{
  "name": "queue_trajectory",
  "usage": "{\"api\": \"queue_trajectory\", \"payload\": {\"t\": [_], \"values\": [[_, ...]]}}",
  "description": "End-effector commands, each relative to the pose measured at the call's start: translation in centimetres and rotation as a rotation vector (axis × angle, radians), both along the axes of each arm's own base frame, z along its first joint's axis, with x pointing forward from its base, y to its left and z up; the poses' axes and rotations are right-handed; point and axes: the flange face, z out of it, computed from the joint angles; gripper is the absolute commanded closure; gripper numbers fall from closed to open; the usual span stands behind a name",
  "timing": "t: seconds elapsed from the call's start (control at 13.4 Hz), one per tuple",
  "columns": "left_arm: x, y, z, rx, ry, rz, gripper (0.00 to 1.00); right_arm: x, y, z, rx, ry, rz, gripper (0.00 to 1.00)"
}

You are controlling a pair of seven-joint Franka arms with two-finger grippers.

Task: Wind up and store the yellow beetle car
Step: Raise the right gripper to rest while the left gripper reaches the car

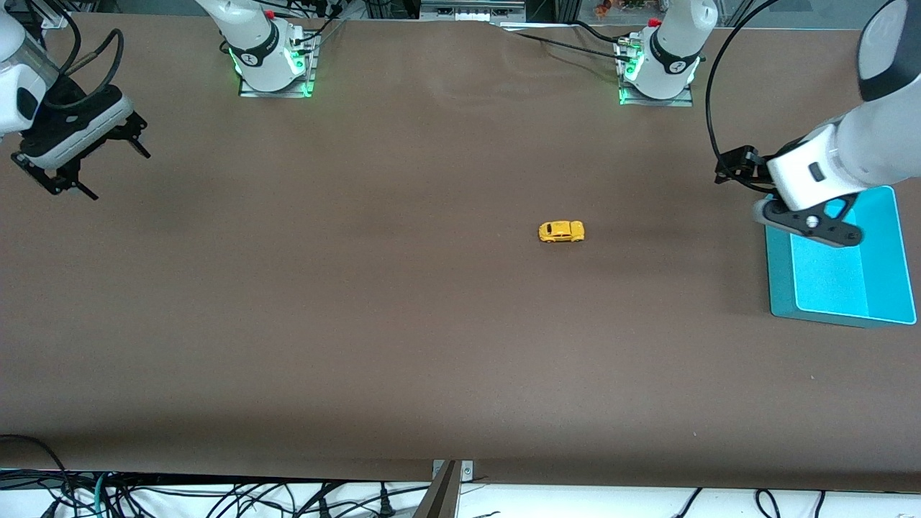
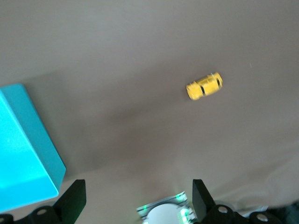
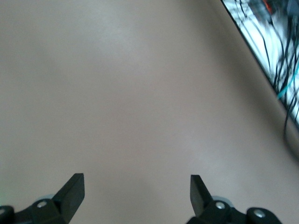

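While both fingers gape, yellow beetle car [image 1: 561, 231] well apart, seemingly upright on table.

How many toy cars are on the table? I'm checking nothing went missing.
1. The yellow beetle car sits alone on the brown table, between the arms, toward the left arm's end beside the turquoise bin; none visible inside.

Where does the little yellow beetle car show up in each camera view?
Front view: tiny yellow beetle toy car on bare brown table, mid-picture.
Left wrist view: car in upper part.
Right wrist view: not in it.
Shared landmark: turquoise plastic bin, at left arm's end.
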Motion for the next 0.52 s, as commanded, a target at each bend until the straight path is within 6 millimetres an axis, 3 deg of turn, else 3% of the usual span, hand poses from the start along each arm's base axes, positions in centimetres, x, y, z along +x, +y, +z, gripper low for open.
{"api": "queue_trajectory", "payload": {"t": [0.0, 0.22, 0.45], "values": [[-0.1, 0.6, -2.6, -0.061, 0.005, -0.239, 0.00, -1.0, 0.9, 0.4, 0.041, 0.032, -0.261, 0.00], [0.0, 0.2, -6.8, -0.144, -0.012, -0.500, 0.00, -1.8, 1.3, 0.2, 0.103, 0.086, -0.502, 0.00], [-2.2, -1.8, -12.1, -0.199, -0.012, -0.697, 0.00, -2.1, 1.4, 0.3, 0.115, 0.095, -0.702, 0.00]]}}
